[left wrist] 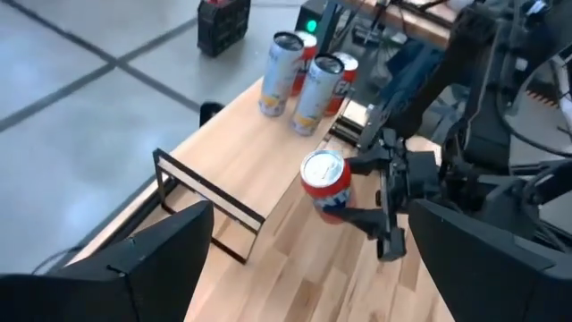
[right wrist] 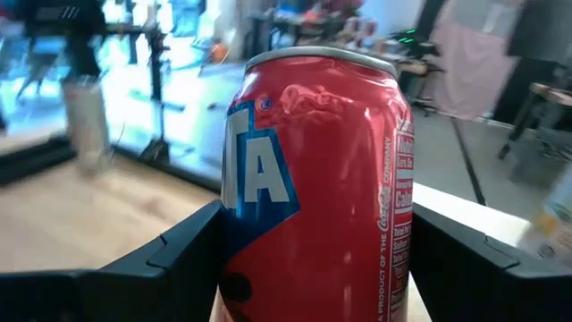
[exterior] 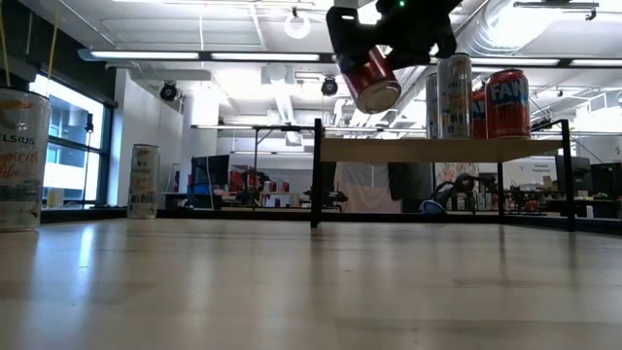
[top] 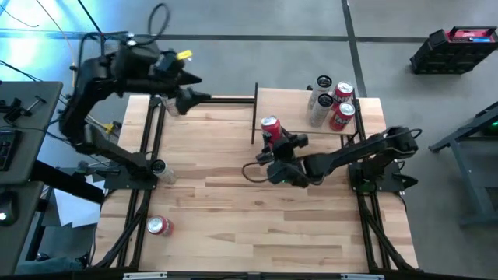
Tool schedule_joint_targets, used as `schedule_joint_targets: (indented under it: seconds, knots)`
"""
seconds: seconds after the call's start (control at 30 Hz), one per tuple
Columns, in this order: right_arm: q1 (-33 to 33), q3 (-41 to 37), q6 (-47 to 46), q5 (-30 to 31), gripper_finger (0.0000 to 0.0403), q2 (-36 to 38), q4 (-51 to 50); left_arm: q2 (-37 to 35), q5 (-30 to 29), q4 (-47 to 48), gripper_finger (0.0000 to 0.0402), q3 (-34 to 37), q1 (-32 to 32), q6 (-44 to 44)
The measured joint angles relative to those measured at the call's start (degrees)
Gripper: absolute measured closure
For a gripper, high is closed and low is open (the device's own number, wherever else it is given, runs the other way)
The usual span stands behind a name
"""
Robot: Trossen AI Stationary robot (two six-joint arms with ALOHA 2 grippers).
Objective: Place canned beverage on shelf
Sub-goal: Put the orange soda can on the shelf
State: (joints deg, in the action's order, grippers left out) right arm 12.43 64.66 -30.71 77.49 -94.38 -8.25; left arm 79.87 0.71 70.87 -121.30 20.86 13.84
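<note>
A red beverage can (top: 270, 127) hangs in the air by the left near corner of the shelf (top: 292, 105), with my right gripper (top: 276, 143) shut on it. The shelf is a pale board on thin black uprights at the table's far right. In the low view the can (exterior: 374, 80) is tilted and higher than the shelf board (exterior: 389, 150). The left wrist view shows the can (left wrist: 323, 182) from the far left. My left gripper (top: 201, 88) stands open and holds nothing, high over the table's far left corner. My right gripper pinches the can's side wall (right wrist: 243, 255) between its two fingers (right wrist: 174, 259), one on each side of the can. The fingers come nearly level from the table's right side. The can is lifted clear of table and shelf and tilted, its top (left wrist: 322, 166) facing up.
Several cans (top: 331, 101) stand on the shelf's right half. A silver can (top: 161, 169) stands at the table's left edge, and a red can (top: 159, 225) stands near the front left. The shelf's left black upright (top: 254, 115) stands right beside the held can.
</note>
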Motion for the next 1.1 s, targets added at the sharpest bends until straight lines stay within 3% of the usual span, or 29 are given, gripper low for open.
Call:
schedule_joint_targets:
  seconds: [0.2, 0.4, 0.63, 0.9, 1.1]
  knots:
    - [1.68, 0.09, -4.23, 5.67, 0.0121, -0.25, 1.19, -5.79, 0.56, -9.52, 0.0037, 13.54, 0.01, -1.98]
    - [1.1, 0.15, -3.71, 6.3, 0.0121, 2.39, 0.15, -12.8, 3.78, -20.73, 0.0037, 24.26, 0.02, -4.03]
    - [-3.16, 0.17, -1.85, 6.57, 0.0121, 0.53, -0.04, -20.43, 8.07, -39.32, 0.0037, 39.22, -1.86, -5.57]
    - [-5.23, 0.17, -0.05, 10.47, 0.0121, 0.59, 3.96, -23.54, 7.98, -47.6, 0.0037, 50.33, -1.84, -6.03]
    - [-8.58, 0.17, -5.7, 10.7, 0.0121, -1.33, 0.34, -23.69, 8.93, -51.43, 0.0037, 55.16, -1.84, -6.44]
